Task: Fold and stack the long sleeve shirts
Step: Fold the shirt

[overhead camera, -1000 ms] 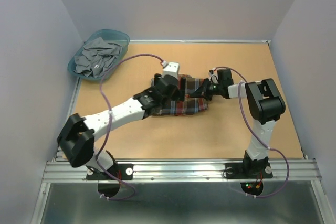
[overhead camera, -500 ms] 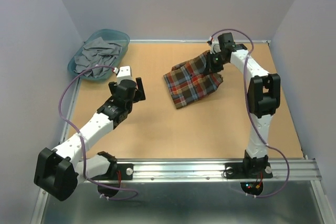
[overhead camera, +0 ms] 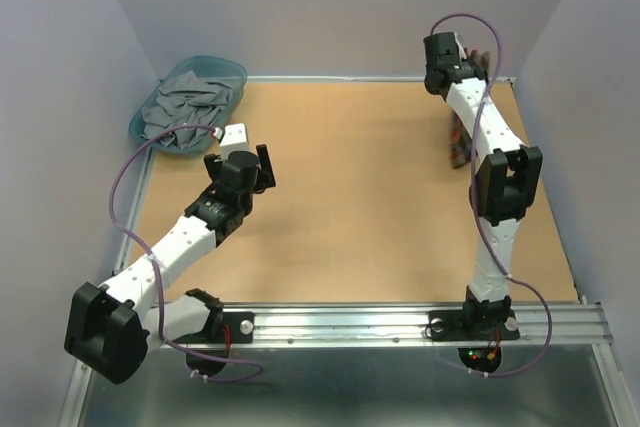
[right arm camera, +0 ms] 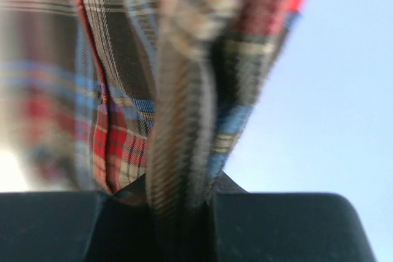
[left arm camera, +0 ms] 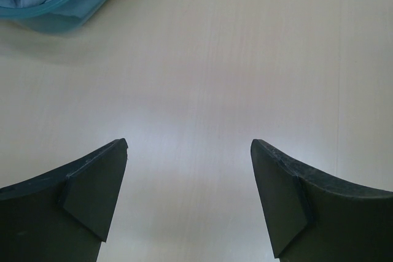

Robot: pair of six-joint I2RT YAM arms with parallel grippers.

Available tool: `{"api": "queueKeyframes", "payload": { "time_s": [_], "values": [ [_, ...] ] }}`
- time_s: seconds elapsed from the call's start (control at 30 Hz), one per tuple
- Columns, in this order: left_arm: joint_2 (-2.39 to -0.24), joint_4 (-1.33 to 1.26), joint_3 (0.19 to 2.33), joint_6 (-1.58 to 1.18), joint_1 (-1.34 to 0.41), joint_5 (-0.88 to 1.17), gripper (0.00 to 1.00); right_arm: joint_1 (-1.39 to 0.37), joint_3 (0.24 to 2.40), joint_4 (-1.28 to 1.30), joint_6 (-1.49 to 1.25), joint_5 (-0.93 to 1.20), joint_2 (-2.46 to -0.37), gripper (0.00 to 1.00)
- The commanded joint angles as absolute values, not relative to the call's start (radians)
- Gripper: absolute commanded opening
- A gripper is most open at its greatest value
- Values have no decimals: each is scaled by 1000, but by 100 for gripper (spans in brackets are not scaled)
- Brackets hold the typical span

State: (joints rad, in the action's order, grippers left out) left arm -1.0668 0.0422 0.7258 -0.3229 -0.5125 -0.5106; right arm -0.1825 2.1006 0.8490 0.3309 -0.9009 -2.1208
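**Top view:** The right arm (overhead camera: 478,137) stretches to the far right corner of the counter (overhead camera: 350,237), at about 2 o'clock. The plaid shirt (overhead camera: 459,145) hangs there, behind the arm. Dark red-and-brown cloth shows at the arm's 9 o'clock side and at its upper right, by the gripper, and whether its lower edge touches the counter cannot be told. The left arm (overhead camera: 180,237) lies toward 9 o'clock, well apart from the shirt. At 10 o'clock a teal basket (overhead camera: 137,132) sits in the far left corner, heaped with grey clothes (overhead camera: 185,107).

**Right wrist view:** This view shows the grip, which the top view hides. The right jaws are clamped on a bunched fold of the shirt (right arm camera: 178,90), which rises from between the black fingers (right arm camera: 282,225) at 6 o'clock. The cloth is blurred but reads as red, brown, blue and cream checks, against a pale wall at 3 o'clock.

**Left wrist view:** The left jaws stand wide apart and hold nothing. Bare counter (left arm camera: 215,59) shows between the two dark fingers (left arm camera: 92,194). A corner of the basket (left arm camera: 67,13) cuts in at 11 o'clock, with pale cloth inside it.
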Motion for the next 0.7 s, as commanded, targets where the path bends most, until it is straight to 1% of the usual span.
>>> {"api": "queueKeyframes", "payload": {
  "time_s": [0.0,0.1,0.2,0.4,0.53,0.67],
  "values": [
    [-1068,6,735,-328,-511,-546,93,-179,2120,539,589,-1350,-2011,1],
    [-1066,8,735,-328,-511,-554,93,-201,2117,494,616,-1304,-2011,0],
    [-1069,5,733,-325,-511,-555,93,-224,2004,474,626,-1296,-2039,1],
    [-1069,6,735,-314,-511,-583,93,-288,1800,474,514,-1264,-2203,1],
    [-1062,5,732,-310,-511,-597,93,-362,1726,474,440,-1226,-2263,1],
    [-1066,6,729,-307,-511,-601,93,-494,1686,483,390,-1171,-2272,1]
  ]
}}
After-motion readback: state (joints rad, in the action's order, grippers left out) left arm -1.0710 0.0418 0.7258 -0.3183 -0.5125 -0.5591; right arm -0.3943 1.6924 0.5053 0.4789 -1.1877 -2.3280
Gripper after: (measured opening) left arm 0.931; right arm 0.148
